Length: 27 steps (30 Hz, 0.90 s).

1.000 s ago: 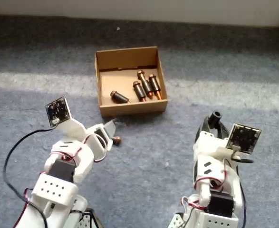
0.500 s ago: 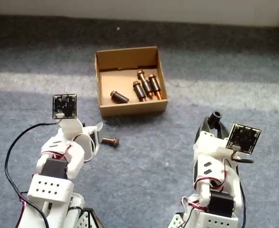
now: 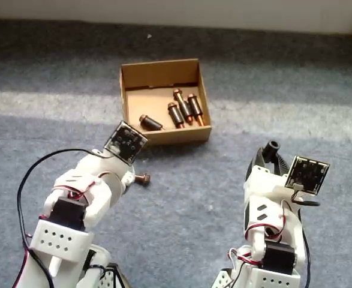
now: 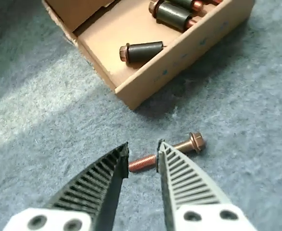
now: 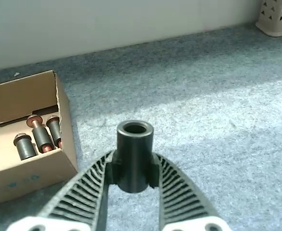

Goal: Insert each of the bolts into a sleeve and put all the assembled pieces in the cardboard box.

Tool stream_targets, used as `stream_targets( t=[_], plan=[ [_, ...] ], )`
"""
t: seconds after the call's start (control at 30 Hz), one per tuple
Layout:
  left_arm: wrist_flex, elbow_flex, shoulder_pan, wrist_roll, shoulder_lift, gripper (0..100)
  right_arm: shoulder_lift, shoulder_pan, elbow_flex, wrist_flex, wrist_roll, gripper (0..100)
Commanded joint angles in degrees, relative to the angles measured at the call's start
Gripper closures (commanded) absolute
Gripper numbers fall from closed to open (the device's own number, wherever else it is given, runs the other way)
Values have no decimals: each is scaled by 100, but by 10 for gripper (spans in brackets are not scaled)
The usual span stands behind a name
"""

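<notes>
Right end effector (image 5: 133,161) clenched on upright black sleeve (image 5: 134,144), bore up. Left end effector (image 4: 143,146) released, straddling the threaded shank of the copper bolt (image 4: 181,145) on carpet (image 4: 59,120) beside the cardboard box (image 4: 189,50). The bolt is likely stiff, light and roll-prone, so a mid-shank grip suits.

A carpeted room, seemingly a home: grey carpet surface (image 3: 235,180) beneath the right arm's fingers (image 5: 85,192), a pale wall (image 5: 107,24) beyond them, and a perforated basket (image 5: 277,19) at its foot.

Left arm swings from its outward position toward the cardboard box (image 3: 167,137). Left gripper (image 4: 141,153) now stands over the loose bolt (image 4: 184,145), jaws parted astride its threaded end.
</notes>
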Motion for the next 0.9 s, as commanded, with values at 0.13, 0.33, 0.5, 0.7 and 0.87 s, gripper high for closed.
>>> stream_targets(
  t=[0.13, 0.33, 0.5, 0.7, 0.87],
  plan=[
    [1407, -1341, 901, -1240, 734, 864, -92, -119, -22, -163, 53, 988],
    [1424, -2141, 725, -2013, 2870, 862, -92, -119, -22, -163, 70, 988],
    [1424, -2844, 620, -2963, 4259, 862, -92, -119, -22, -163, 211, 988],
    [1407, -3319, 620, -3701, 5323, 862, -92, -119, -22, -356, 229, 988],
    [1380, -3626, 611, -4044, 6079, 862, -92, -119, -13, -400, 237, 988]
  ],
)
